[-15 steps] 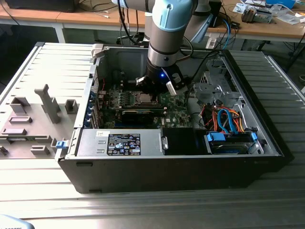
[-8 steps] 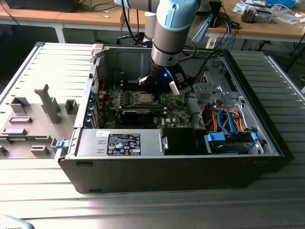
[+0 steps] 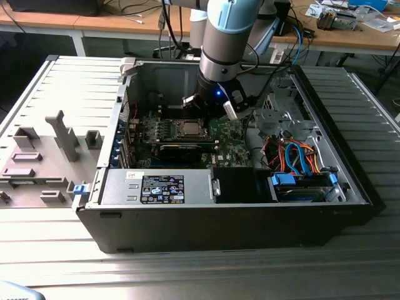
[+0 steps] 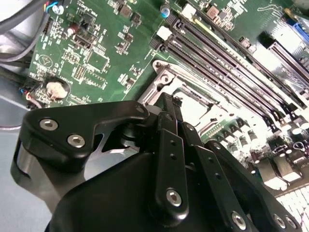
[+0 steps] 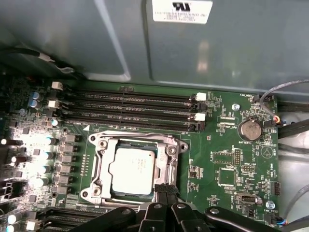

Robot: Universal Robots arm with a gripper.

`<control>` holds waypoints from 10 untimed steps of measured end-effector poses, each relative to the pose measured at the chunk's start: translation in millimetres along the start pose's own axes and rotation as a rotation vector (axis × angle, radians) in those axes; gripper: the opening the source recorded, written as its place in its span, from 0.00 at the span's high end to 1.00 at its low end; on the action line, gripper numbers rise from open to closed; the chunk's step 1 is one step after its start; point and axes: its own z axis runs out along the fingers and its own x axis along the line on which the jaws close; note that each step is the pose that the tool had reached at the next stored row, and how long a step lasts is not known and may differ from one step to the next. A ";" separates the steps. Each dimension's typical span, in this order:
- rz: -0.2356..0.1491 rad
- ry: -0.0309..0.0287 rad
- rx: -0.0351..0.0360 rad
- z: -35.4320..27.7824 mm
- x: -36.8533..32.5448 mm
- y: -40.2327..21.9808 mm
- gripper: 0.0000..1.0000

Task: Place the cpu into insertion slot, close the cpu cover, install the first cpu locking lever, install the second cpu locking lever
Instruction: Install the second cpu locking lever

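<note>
Case: open black desktop computer case point(image 3: 250, 219) lying on its side on a ribbed grey metal table point(image 3: 187, 275).
Board: green motherboard point(image 3: 225, 140) on the case floor.
Chip: small square cpu with a pale silver-grey top point(image 3: 187, 129), seated flat in its socket on the board.
Arm: pale blue and grey robot arm point(image 3: 228, 31) reaching down into the case; its black gripper point(image 3: 199, 104) hangs just above the socket's right edge.
Cables: orange and blue cable bundle point(image 3: 294, 156) toward the exterior view's right.
Fixtures: grey moulded holder tray point(image 3: 44, 156) on the exterior view's left, beside the case.

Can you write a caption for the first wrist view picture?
Gripper at the edge of the cpu, seated under its cover.
</note>
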 end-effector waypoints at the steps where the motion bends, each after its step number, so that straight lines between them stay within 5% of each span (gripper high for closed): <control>1: 0.000 -0.0008 0.0001 -1.1 0.8 0.7 0.89; 10: -0.003 -0.0172 0.0014 -4.2 18.8 5.0 0.89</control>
